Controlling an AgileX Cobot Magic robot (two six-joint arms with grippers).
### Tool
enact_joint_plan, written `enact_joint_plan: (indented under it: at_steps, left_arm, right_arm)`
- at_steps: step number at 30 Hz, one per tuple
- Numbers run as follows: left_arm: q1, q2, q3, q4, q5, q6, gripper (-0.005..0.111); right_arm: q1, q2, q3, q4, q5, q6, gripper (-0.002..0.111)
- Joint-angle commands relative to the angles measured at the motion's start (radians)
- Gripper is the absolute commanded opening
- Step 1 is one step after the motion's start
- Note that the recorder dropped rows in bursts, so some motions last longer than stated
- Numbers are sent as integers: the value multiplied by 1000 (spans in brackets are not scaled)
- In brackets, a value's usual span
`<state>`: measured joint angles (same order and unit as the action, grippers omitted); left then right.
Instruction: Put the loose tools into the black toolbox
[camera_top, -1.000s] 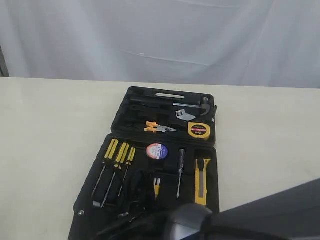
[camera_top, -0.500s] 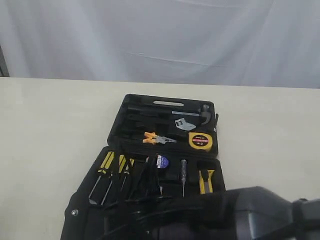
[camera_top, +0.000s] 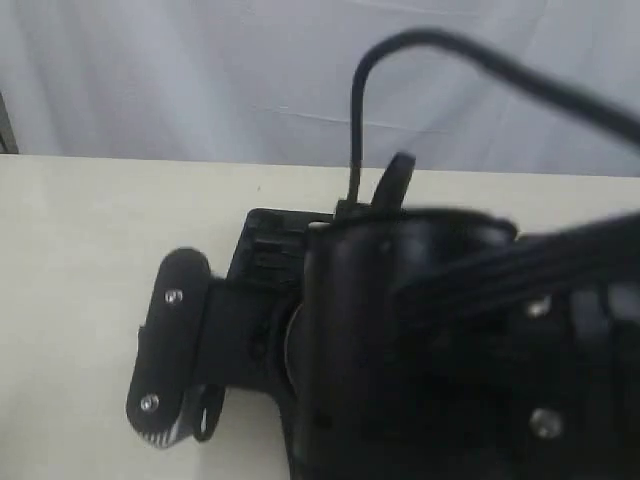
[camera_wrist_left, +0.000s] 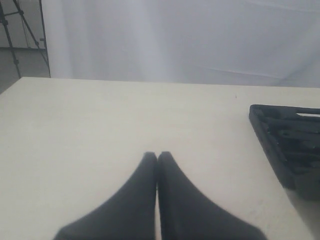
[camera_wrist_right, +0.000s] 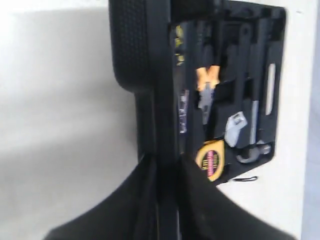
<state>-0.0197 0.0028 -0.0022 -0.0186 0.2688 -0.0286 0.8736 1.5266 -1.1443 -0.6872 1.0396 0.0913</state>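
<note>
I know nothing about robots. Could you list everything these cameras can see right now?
toolbox: one, black, on the table, near half tipped up
pliers: one, orange handles, in the toolbox's far half
tape measure: one, yellow, same half, near a corner
hammer: one, grey head, along that half's outer edge
grey tool: one, perhaps a wrench, beside the hammer
table: one, cream
curtain: white, behind the table
tripod: one, dark, beyond the table's corner
cable: one, black, looping above the right arm
right arm: black, filling most of the exterior view
left gripper: black, shut, empty, over bare table
right gripper: black, opening at the toolbox's raised half
</note>
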Motion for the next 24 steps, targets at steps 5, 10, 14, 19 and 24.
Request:
enact_joint_plan:
  at_steps: [5, 10, 14, 19, 24]
  left_arm:
    - [-2, -3, 2, -2, 1, -1, 0]
    - [-2, -3, 2, -2, 1, -1, 0]
    - [-2, -3, 2, -2, 1, -1, 0]
    - [-2, -3, 2, -2, 1, -1, 0]
    - [-2, -3, 2, -2, 1, -1, 0]
  right_arm:
    - [-225, -26, -153, 51, -57, -185, -1]
    - [-417, -17, -183, 244, -246, -354, -1]
    - [-622, 85, -242, 526, -307, -584, -1]
    - [-811, 265, -365, 910, -251, -888, -1]
    - [-919, 451, -475, 973, -244, -971, -1]
